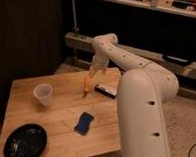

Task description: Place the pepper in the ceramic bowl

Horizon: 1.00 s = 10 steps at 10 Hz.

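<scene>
Hovering your partly open gripper just above the pepper, you risk rolling it away if you descend off-centre

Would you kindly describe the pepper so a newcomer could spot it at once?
On the wooden table, look toward the far edge, just below the gripper. The pepper lies there between the white cup and a dark flat bar; it alone is slender and orange.
</scene>
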Available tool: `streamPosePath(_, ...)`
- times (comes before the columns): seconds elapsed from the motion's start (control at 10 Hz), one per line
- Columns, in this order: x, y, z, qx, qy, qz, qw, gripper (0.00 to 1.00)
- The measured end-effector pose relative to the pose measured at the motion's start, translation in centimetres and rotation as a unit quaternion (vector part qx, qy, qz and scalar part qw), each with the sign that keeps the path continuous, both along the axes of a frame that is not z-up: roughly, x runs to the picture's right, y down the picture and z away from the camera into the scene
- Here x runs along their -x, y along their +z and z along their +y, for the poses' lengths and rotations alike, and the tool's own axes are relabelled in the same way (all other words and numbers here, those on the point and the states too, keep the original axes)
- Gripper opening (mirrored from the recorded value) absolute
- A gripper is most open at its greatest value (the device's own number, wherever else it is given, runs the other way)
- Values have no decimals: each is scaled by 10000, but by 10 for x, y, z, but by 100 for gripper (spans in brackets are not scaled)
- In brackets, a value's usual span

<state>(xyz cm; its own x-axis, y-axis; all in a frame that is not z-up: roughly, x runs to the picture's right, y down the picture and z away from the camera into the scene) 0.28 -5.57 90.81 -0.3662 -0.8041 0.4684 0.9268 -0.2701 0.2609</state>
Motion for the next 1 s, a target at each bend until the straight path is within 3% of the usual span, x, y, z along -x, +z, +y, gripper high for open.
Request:
streamPosePath(0.2,-10,-6,-3,68,462,756,9960,60)
streamPosePath(0.4,-16,-9,-5,74,680,1079,9918,60)
streamPosePath(1.0,-14,-10,-4,67,717,1040,9920,60)
